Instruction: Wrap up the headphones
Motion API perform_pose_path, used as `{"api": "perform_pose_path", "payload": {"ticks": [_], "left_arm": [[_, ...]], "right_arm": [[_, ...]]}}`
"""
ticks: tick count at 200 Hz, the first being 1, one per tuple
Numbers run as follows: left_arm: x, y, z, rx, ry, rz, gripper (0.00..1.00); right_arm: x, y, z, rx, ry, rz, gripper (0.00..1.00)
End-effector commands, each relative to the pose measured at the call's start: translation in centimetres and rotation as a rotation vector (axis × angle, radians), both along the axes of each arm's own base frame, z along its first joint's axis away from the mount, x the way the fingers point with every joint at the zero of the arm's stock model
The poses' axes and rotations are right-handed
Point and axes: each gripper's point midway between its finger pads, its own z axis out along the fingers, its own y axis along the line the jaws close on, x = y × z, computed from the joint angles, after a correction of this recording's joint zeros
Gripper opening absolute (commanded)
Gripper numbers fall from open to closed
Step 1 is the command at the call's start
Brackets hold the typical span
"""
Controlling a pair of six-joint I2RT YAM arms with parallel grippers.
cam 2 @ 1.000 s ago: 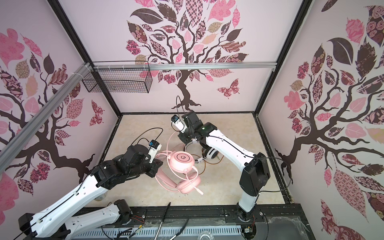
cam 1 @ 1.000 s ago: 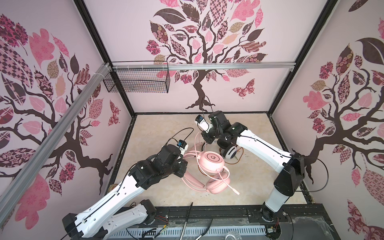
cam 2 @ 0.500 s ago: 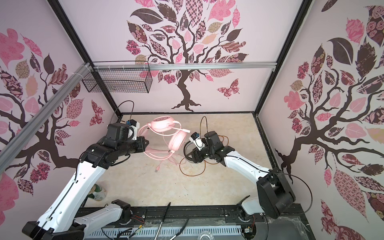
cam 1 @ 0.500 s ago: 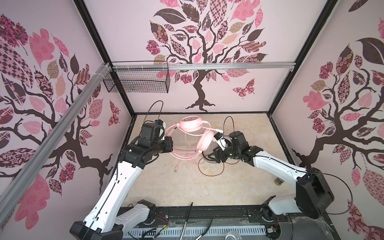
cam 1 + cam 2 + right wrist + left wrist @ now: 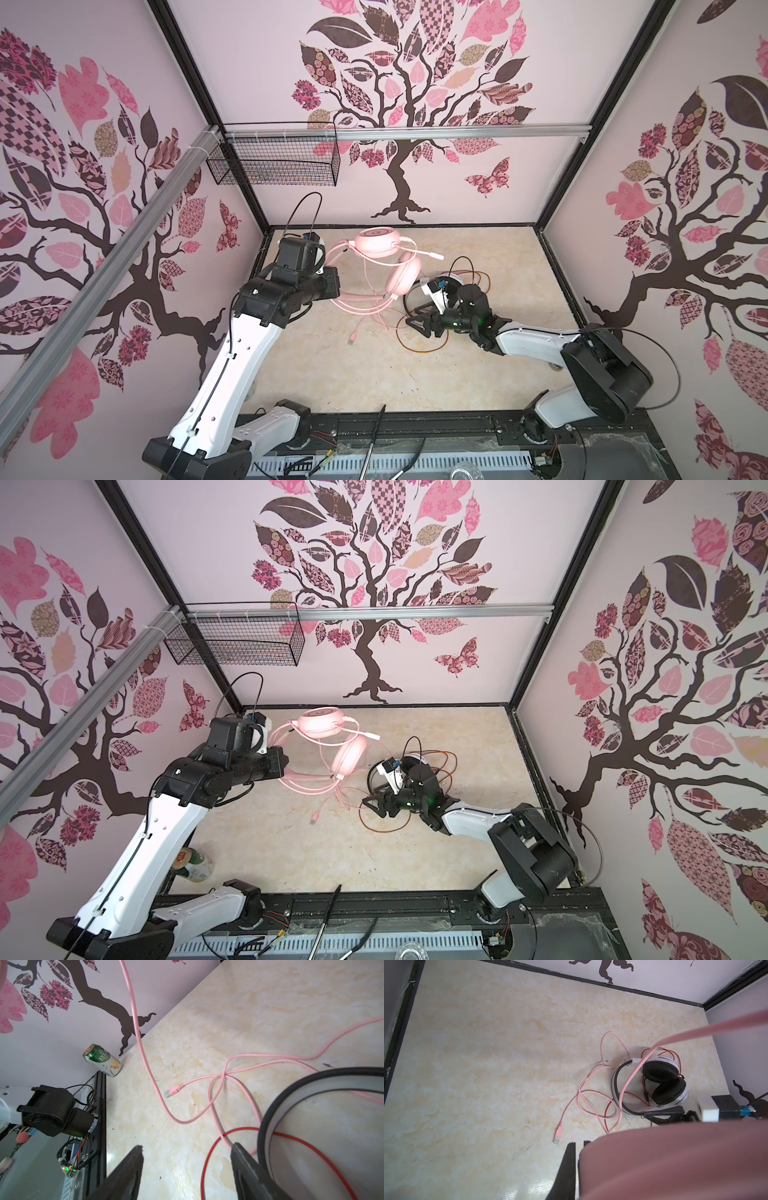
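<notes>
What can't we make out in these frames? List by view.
How the left gripper holds the pink headset: its own body covers the grip in both top views, and the left wrist view shows only blurred pink.
The white headset: mostly under the right arm in both top views.
The red cord end: cut off by the right wrist view's edge.
The can: partly behind the left arm in a top view.

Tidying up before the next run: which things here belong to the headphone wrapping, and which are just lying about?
Job: pale pink over-ear headset with pink cord; white-and-black headset with orange-red cord.
Lying about: green-and-white drink can; black wire basket.
</notes>
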Motion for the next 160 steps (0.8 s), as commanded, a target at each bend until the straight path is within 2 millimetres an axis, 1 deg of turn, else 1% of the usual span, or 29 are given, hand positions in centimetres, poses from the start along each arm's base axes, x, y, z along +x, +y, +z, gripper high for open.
{"api": "perform_pose_path", "payload": {"ticks": [1, 13, 46, 65, 77, 103, 147, 160], "left_arm": [[0.9, -0.5, 3.6, -0.052, -0.104, -0.002, 0.00], [1.1, -0.6, 3.8, -0.053, -0.106, -0.002, 0.00], [1.7, -0.8, 4.2, -0.054, -0.106, -0.007, 0.00], [1.9, -0.9, 4.4, -0.050, -0.103, -0.011, 0.00], [2.0, -0.9, 4.5, -0.047, -0.103, -0.011, 0.00], [2.5, -1.0, 4.6, -0.046, -0.106, -0.009, 0.00], [3.2, -1.4, 4.5, -0.057, -0.101, -0.012, 0.00], [3.4, -1.4, 4.7, -0.055, -0.103, -0.009, 0.00]], "right_arm": [[-0.1, 2.4, 0.9, 0.060, -0.104, 0.048, 0.67], [-0.1, 2.9, 0.4, 0.076, -0.106, 0.047, 0.65], [1.0, 3.9, -0.5, 0.107, -0.125, 0.031, 0.55], [1.3, 4.6, -1.2, 0.102, -0.132, 0.055, 0.52], [1.2, 4.8, -1.6, 0.094, -0.145, 0.068, 0.51], [0.1, 5.6, -2.3, 0.093, -0.166, 0.112, 0.53], [0.8, 6.7, -2.8, 0.105, -0.153, 0.117, 0.53], [0.9, 7.2, -3.0, 0.107, -0.153, 0.129, 0.52]]}}
